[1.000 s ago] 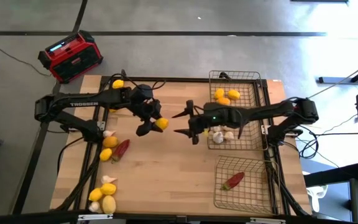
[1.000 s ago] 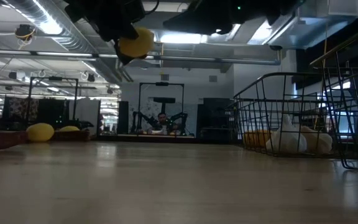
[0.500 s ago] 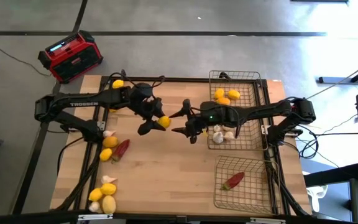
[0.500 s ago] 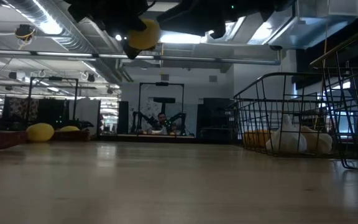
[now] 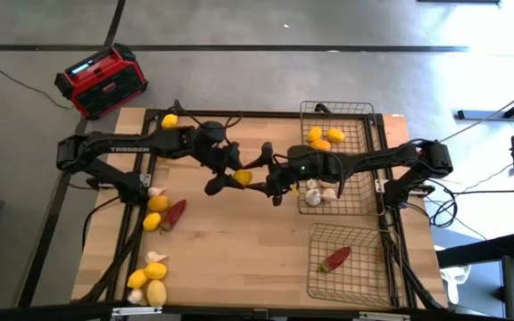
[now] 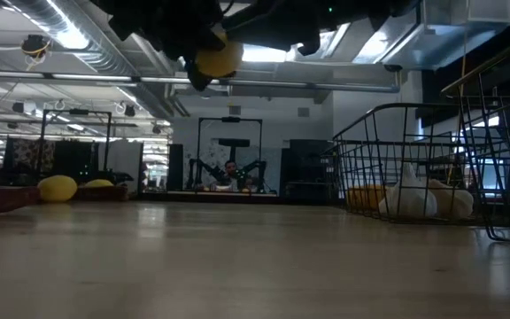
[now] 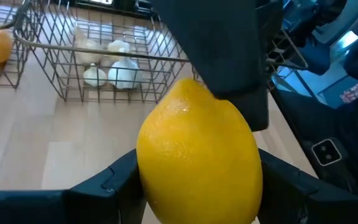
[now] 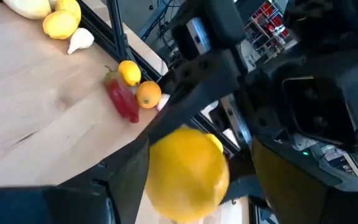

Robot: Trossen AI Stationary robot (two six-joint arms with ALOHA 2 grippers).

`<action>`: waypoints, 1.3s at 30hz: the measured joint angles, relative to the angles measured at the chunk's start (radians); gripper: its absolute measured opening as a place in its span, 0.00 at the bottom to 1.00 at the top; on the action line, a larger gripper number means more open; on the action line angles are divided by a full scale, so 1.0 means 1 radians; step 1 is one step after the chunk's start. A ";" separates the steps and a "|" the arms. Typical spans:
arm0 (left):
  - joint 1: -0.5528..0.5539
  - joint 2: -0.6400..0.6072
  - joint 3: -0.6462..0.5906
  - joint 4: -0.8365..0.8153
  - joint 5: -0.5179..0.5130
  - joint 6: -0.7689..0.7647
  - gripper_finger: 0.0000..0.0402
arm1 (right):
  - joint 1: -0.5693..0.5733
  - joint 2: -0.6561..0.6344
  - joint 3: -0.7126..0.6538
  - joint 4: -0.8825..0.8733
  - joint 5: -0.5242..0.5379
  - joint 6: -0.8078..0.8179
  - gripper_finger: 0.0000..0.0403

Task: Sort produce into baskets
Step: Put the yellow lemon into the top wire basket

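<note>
Low view — bare wooden table (image 6: 237, 266), dim hall behind — left pincer (image 5: 230, 176) gripping lemon (image 6: 217, 58).

bare tabletop (image 5: 239, 241) beneath both arms, baskets (image 5: 342, 169) crowd the right

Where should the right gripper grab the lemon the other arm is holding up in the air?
Probably across the lemon's fat middle, coming from the basket side. The left gripper pinches it from the other side, so the half facing the open right gripper is bare.
</note>
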 joint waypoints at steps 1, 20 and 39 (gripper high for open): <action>0.000 0.002 0.000 0.014 0.014 -0.001 0.56 | 0.000 0.005 0.000 -0.002 0.001 0.001 0.68; 0.001 0.006 -0.003 0.035 0.068 -0.017 0.56 | -0.009 0.044 0.002 -0.001 -0.043 0.092 0.68; -0.009 0.005 -0.003 0.032 -0.063 -0.053 0.63 | -0.010 0.044 -0.001 -0.028 -0.009 0.116 0.45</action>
